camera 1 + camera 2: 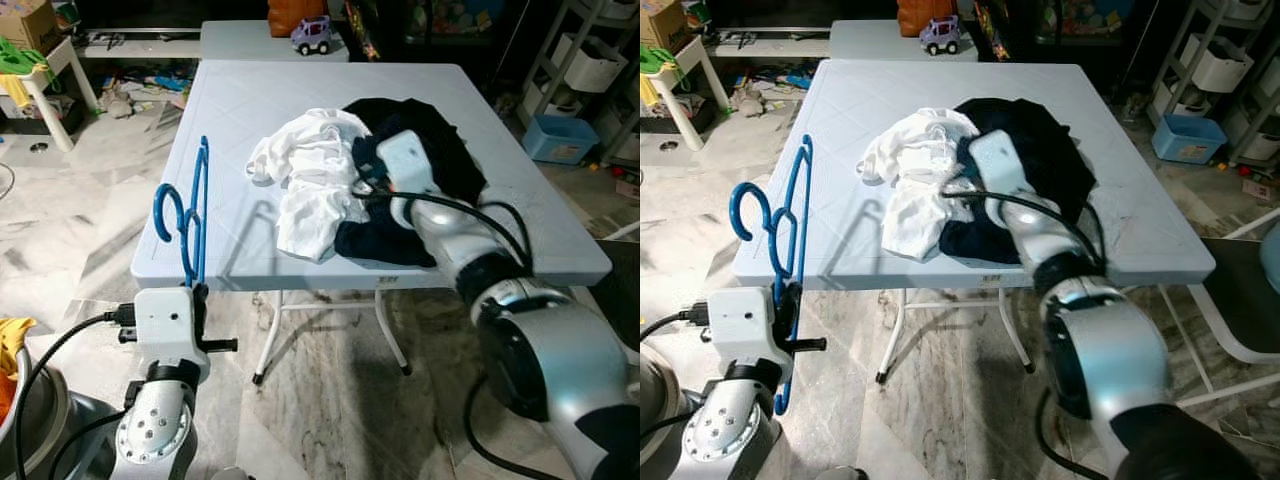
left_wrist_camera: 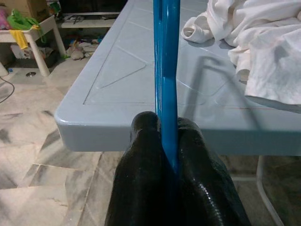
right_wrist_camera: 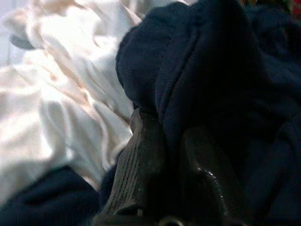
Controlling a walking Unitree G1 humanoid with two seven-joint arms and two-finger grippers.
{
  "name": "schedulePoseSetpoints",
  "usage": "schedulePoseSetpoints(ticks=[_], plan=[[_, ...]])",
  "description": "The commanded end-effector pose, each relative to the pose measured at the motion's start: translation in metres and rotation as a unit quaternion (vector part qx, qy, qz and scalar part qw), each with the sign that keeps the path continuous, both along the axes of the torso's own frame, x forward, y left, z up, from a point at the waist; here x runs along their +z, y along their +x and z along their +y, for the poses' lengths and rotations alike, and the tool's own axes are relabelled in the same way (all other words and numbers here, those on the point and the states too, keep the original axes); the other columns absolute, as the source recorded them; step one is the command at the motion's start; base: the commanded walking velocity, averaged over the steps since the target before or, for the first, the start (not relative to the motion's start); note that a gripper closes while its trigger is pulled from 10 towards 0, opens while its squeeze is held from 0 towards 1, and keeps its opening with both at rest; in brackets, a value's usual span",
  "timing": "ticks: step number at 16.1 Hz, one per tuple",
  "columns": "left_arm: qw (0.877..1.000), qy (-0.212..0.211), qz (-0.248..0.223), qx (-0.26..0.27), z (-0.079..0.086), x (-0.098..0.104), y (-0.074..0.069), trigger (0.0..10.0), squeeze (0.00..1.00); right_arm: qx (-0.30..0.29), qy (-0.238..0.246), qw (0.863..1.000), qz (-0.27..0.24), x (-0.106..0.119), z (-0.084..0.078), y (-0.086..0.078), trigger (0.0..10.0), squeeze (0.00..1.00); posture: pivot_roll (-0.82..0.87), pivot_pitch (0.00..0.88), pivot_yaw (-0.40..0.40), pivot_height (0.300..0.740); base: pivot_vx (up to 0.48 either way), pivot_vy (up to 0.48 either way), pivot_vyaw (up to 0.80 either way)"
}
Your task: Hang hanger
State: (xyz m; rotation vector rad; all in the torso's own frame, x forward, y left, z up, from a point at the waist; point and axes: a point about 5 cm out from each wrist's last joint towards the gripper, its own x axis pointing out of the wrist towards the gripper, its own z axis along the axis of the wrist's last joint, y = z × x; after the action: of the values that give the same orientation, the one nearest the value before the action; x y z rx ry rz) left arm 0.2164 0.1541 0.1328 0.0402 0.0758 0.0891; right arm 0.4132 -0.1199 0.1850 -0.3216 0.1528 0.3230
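Left wrist view: left jaws clamp the blue hanger (image 2: 165, 70); right jaws pinch dark garment (image 3: 221, 84); no writing legible.

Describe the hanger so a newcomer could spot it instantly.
Find the pale blue square plastic table. Just off its near left corner, the left tool clamps an upright bright blue plastic hanger. It is thin and hooked, unlike the crumpled white and dark clothes heaped on the table.

1. The left arm is low, in front of the table's (image 1: 250, 120) near left corner. Its wrist points forward.
2. The left gripper (image 2: 168, 141) has its jaws squeezed tight on the blue hanger (image 1: 190, 215), held upright.
3. The right arm reaches over the table's near edge.
4. The right gripper (image 3: 171, 150) pinches the dark cloth (image 3: 211, 84).
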Motion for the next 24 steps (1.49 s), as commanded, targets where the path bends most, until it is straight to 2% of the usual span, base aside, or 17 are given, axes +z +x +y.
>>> schedulePoseSetpoints(ticks=[1,3,6,7,8,9,10,13,16,18,19,22,24], plan=[[1.0,-0.001,-0.004,-0.006,-0.002,0.001,0.003,10.0,0.0,-0.007,0.003,1.0,0.008,-0.002,-0.011,0.0,10.0,1.0,0.15,0.065,-0.055,0.74,0.0,0.0,0.0],[1.0,-0.001,-0.008,-0.011,-0.003,0.002,0.005,10.0,0.0,-0.001,-0.009,1.0,0.007,-0.002,-0.022,-0.001,10.0,1.0,0.14,0.055,-0.049,0.74,0.0,0.0,0.0],[1.0,-0.001,-0.01,-0.014,-0.004,0.001,0.01,10.0,0.0,0.007,0.03,1.0,-0.004,0.007,-0.028,0.0,10.0,1.0,0.13,0.041,-0.046,0.74,0.0,0.0,0.0],[1.0,-0.001,-0.013,-0.015,-0.004,0.002,0.012,10.0,0.0,0.033,0.061,0.998,-0.013,0.013,-0.028,0.0,10.0,0.75,0.13,0.035,-0.049,0.74,0.0,0.0,0.0],[1.0,-0.001,-0.015,-0.013,-0.004,0.002,0.012,10.0,0.0,0.042,0.066,0.997,-0.013,0.014,-0.03,-0.001,10.0,0.62,0.13,0.032,-0.052,0.74,0.0,0.0,0.0],[1.0,-0.001,-0.017,-0.011,-0.002,0.002,0.013,10.0,0.0,0.054,0.068,0.996,-0.009,0.016,-0.036,-0.001,10.0,0.07,0.13,0.028,-0.055,0.74,0.0,0.0,0.0],[1.0,-0.001,-0.017,-0.008,-0.001,0.002,0.012,10.0,0.0,0.066,0.064,0.996,-0.008,0.018,-0.041,-0.002,10.0,0.0,0.12,0.025,-0.057,0.74,0.0,0.0,0.0],[1.0,-0.001,-0.018,-0.008,-0.001,0.001,0.014,10.0,0.0,0.086,0.028,0.996,0.007,0.018,-0.053,-0.004,10.0,0.0,0.11,0.017,-0.059,0.74,0.0,0.0,0.0],[1.0,0.0,-0.023,-0.008,-0.002,0.001,0.015,10.0,0.0,0.119,-0.004,0.992,0.047,0.014,-0.066,-0.009,10.0,0.0,0.11,0.014,-0.06,0.74,0.0,0.0,0.0],[1.0,-0.001,-0.024,-0.008,-0.003,0.0,0.015,10.0,0.0,0.136,0.008,0.989,0.059,0.013,-0.068,-0.011,10.0,0.0,0.1,0.013,-0.06,0.74,0.0,0.0,0.0],[1.0,-0.001,-0.024,-0.008,-0.002,0.0,0.015,10.0,0.0,0.164,0.027,0.983,0.074,0.012,-0.069,-0.014,10.0,0.0,0.1,0.014,-0.059,0.74,0.0,0.0,0.0],[1.0,-0.001,-0.023,-0.01,-0.002,0.0,0.014,10.0,0.0,0.203,0.053,0.972,0.104,0.007,-0.075,-0.021,10.0,0.0,0.1,0.016,-0.055,0.74,0.0,0.0,0.0],[1.0,-0.008,-0.019,-0.02,-0.003,-0.001,0.014,10.0,0.0,0.205,0.058,0.971,0.112,0.005,-0.082,-0.024,10.0,0.0,0.1,0.018,-0.052,0.74,0.0,0.0,0.0]])
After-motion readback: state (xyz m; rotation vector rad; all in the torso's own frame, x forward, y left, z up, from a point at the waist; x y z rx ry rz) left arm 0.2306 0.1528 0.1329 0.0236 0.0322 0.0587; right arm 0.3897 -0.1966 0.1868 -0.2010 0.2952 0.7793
